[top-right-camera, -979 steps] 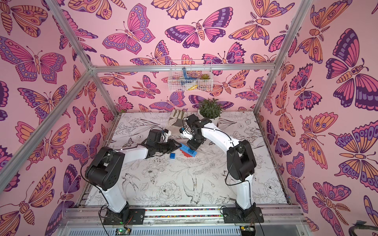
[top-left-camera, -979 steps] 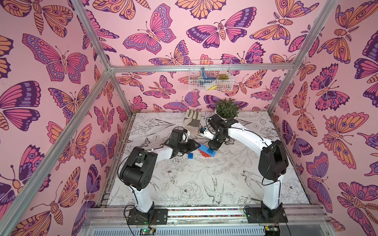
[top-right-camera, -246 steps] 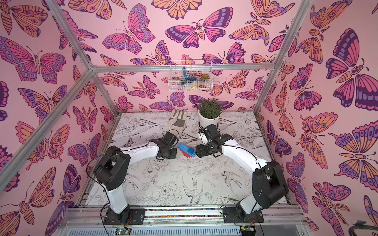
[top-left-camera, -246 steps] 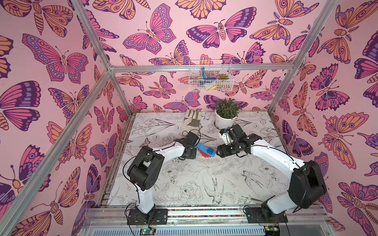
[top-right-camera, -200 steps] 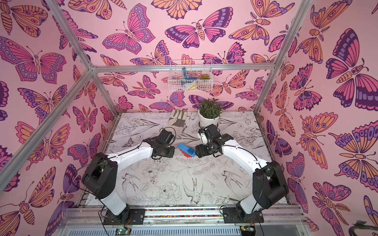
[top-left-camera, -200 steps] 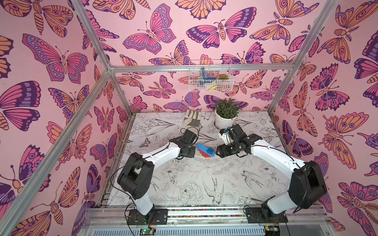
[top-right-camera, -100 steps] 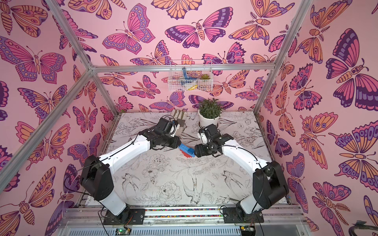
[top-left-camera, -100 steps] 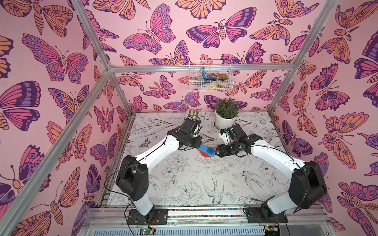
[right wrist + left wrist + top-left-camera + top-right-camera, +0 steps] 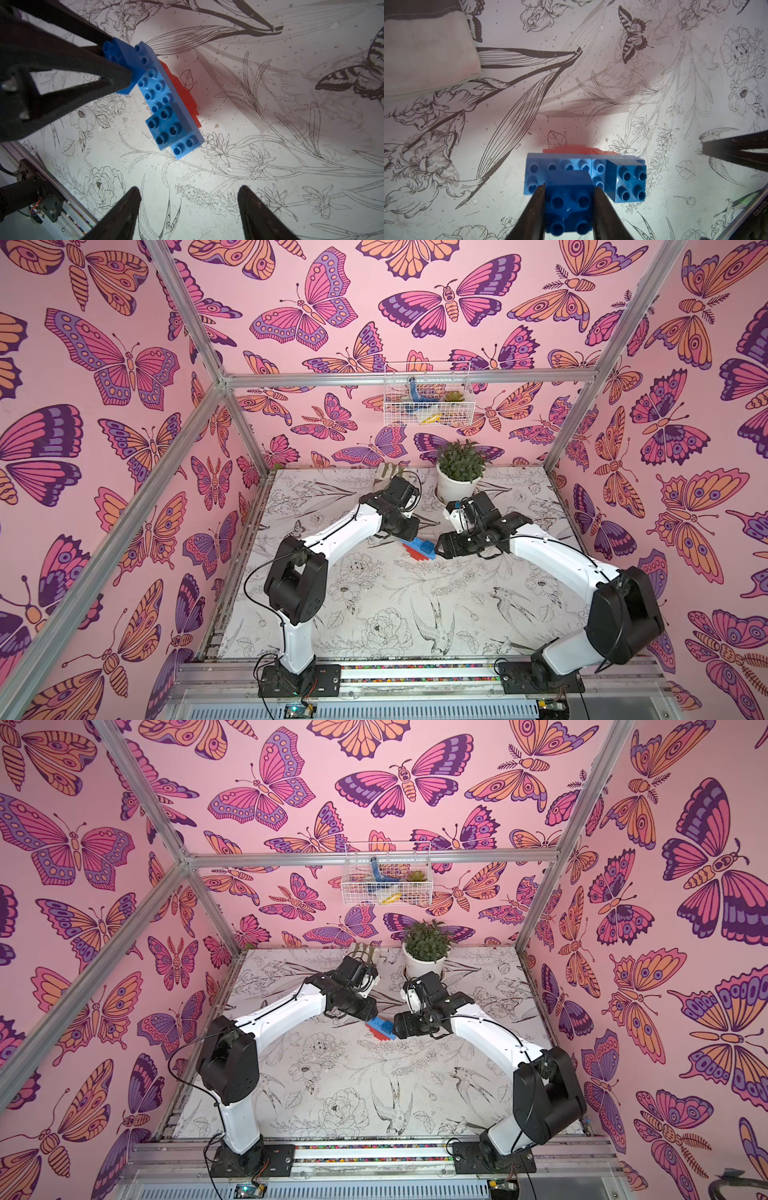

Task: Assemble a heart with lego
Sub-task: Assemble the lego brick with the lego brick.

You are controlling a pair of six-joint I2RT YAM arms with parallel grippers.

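Observation:
The heart (image 9: pixel 420 549) (image 9: pixel 382 1031) lies mid-table, a blue stepped layer over a red one. In the left wrist view its long blue brick (image 9: pixel 560 167) carries one small blue square (image 9: pixel 626 180), with red (image 9: pixel 571 149) behind. My left gripper (image 9: pixel 570 187) (image 9: pixel 409 536) is shut on another small blue lego brick (image 9: pixel 569 205) (image 9: pixel 122 56), held over the far end of the blue row. Whether it touches the studs I cannot tell. My right gripper (image 9: pixel 189 188) (image 9: pixel 441 549) stands open just beside the heart, holding nothing.
A potted plant (image 9: pixel 459 472) stands at the back behind the right arm. A pale work glove (image 9: pixel 425 52) (image 9: pixel 388 472) lies beside it behind the left arm. A wire basket (image 9: pixel 426 400) hangs on the back wall. The front rail (image 9: pixel 62 207) runs nearby.
The left arm has risen a little and turned its gripper, bringing the small blue brick over the heart. The right arm has drawn back to the right of the heart, its gripper turning.

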